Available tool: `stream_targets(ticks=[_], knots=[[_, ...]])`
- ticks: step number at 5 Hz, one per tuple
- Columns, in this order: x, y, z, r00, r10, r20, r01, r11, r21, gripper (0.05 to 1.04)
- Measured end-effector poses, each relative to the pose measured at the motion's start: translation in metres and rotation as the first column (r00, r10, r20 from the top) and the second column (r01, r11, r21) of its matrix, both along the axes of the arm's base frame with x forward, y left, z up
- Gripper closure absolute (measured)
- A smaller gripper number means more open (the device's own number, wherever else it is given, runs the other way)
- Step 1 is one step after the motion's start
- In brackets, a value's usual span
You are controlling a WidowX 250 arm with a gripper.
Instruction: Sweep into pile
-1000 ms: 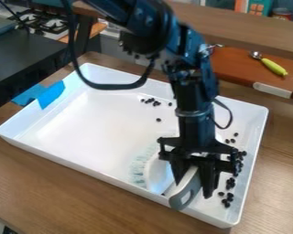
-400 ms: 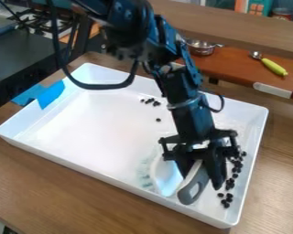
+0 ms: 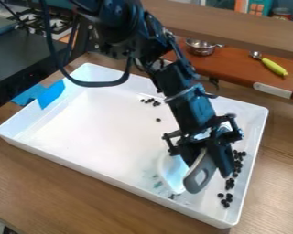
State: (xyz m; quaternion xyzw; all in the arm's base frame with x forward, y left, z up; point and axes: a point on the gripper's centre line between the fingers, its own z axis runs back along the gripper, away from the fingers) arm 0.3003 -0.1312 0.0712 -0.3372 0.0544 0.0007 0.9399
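Wooden table [image 3: 57, 192], wide tray [image 3: 100, 123], brush [image 3: 172, 171] in fingers [image 3: 221, 159], beans [image 3: 230, 184] near one edge

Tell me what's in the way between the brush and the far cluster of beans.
A lone bean lies between the brush and the far cluster of beans; nothing else visible stands there.

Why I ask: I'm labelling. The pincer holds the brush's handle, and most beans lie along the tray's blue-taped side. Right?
No: the camera view shows most beans along the tray side opposite the blue tape. The pincer does hold the brush's handle.
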Motion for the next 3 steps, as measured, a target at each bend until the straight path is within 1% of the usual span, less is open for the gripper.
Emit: stream_targets(ticks=[1, 2, 3], knots=[[0.001, -0.01, 0.001, 1.0, -0.003, 0.0, 0.003, 0.998, -0.06, 0.614], [0.002, -0.019, -0.003, 1.0, -0.009, -0.019, 0.007, 0.996, -0.089, 0.614], [0.002, -0.024, -0.004, 0.999, -0.017, -0.031, 0.014, 0.995, -0.101, 0.615]])
